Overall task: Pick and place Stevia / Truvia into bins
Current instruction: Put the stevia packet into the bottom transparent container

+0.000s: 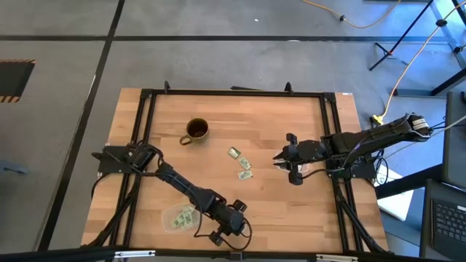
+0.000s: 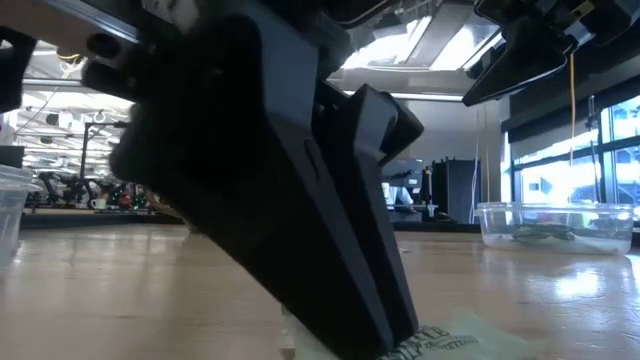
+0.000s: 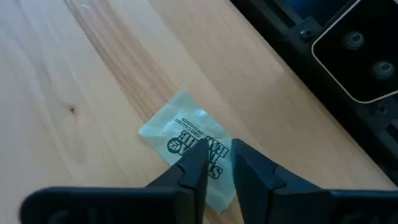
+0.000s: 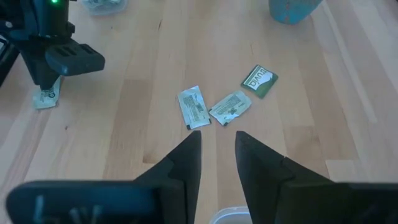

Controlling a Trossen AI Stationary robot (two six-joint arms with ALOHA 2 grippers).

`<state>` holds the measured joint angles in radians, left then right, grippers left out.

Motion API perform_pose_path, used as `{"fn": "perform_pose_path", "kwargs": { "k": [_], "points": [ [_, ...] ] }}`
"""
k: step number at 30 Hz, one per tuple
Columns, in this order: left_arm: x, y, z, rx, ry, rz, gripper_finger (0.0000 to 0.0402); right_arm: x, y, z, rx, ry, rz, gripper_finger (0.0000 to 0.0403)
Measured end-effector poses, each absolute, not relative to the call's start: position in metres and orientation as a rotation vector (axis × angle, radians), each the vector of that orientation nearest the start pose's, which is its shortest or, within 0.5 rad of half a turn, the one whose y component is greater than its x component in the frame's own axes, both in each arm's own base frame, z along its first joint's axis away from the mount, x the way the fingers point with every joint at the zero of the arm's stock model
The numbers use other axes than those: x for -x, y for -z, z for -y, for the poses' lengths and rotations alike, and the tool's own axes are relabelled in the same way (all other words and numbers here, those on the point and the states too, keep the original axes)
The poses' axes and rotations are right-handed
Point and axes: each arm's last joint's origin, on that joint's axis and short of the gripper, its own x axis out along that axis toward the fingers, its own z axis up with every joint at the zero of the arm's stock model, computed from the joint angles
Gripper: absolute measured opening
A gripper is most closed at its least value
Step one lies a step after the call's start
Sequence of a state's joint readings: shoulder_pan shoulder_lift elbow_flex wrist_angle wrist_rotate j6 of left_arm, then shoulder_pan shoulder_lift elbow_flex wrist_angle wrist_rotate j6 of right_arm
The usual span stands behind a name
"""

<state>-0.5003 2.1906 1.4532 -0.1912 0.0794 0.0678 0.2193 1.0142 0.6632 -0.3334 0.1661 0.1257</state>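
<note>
Left gripper (image 3: 214, 169) down on a pale green paper sachet (image 3: 186, 134) at the near edge of the light wooden table (image 1: 255, 124).
Its two dark fingers stand a narrow gap apart, tips on the sachet, which lies flat on the wood; whether they have pinched it, I cannot tell. Just beside this arm sits a shallow clear plastic bin (image 1: 180, 217) holding several green and white sachets. Right gripper (image 4: 216, 144) hovers over the table's right half, fingers slightly apart and holding nothing. Three more sachets (image 1: 243, 164) lie loose mid-table between the arms, near a brown mug (image 1: 196, 131). A second clear bin (image 2: 555, 225) with sachets shows in the low view.
</note>
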Motion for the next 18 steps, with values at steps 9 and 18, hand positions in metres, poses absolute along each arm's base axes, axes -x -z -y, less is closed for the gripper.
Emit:
{"fn": "perform_pose_path", "kwargs": {
  "k": [9,18],
  "points": [
    [-0.397,-0.121,0.217,-0.252,0.567,-0.912,0.0005,-0.202,-0.239,-0.04,0.01,-0.009,-0.673,0.0102],
    [-0.392,-0.14,0.212,-0.27,0.547,-0.978,0.0003,-0.202,-0.239,-0.04,0.01,-0.009,-0.674,0.0102]
  ]
}}
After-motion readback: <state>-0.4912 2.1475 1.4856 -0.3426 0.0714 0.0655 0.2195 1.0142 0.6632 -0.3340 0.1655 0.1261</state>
